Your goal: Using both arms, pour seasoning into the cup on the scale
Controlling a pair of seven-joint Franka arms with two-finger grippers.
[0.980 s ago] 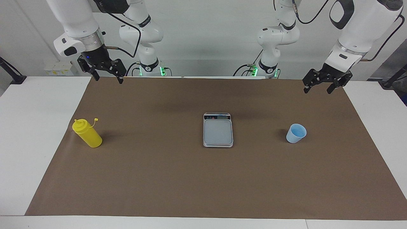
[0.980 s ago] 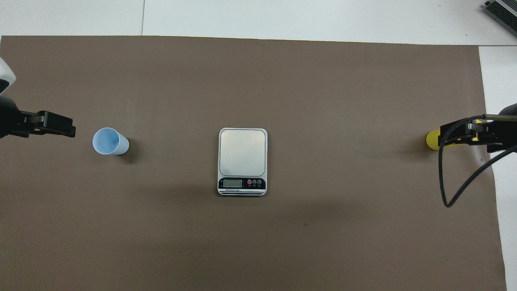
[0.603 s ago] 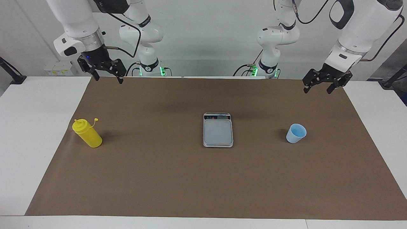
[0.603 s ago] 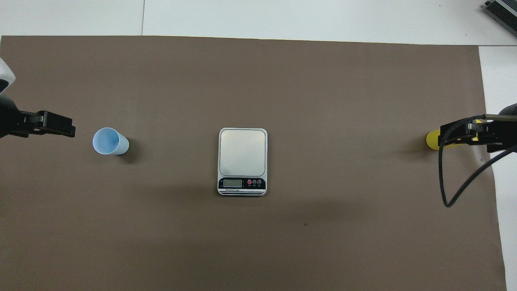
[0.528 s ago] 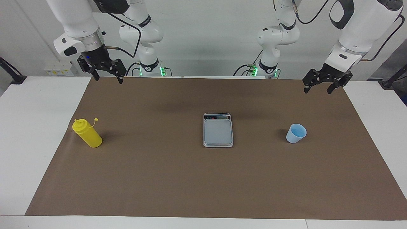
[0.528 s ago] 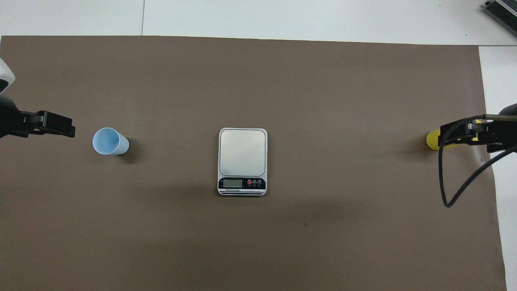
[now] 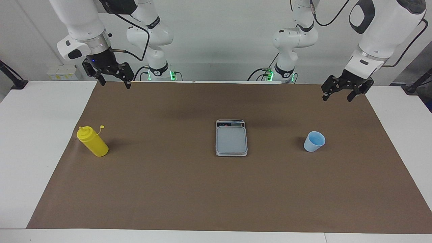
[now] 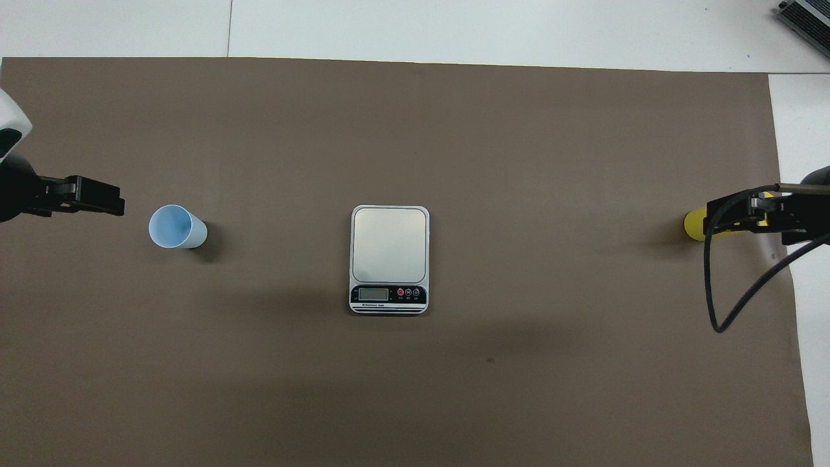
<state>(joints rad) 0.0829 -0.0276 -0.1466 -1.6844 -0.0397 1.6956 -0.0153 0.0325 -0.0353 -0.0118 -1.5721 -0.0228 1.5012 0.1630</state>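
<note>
Brown paper mat (image 7: 189,189) covers the white table (image 7: 30,135); the scale (image 7: 231,138) sits mid-mat, the cup (image 7: 314,141) toward the left arm's end, the seasoning (image 7: 92,141) near the mat's edge at the right arm's end, all well apart. Left gripper (image 7: 337,96) and right gripper (image 7: 114,82) hang empty with jaws spread above the mat's left and right ends. Nothing stands between the items.

A brown paper sheet (image 7: 168,189) covers most of the white table (image 7: 30,135) — bare white tabletop shows past its edges. A grey ribbed device (image 8: 807,18) sits at one corner of the overhead view — only partly in frame.
</note>
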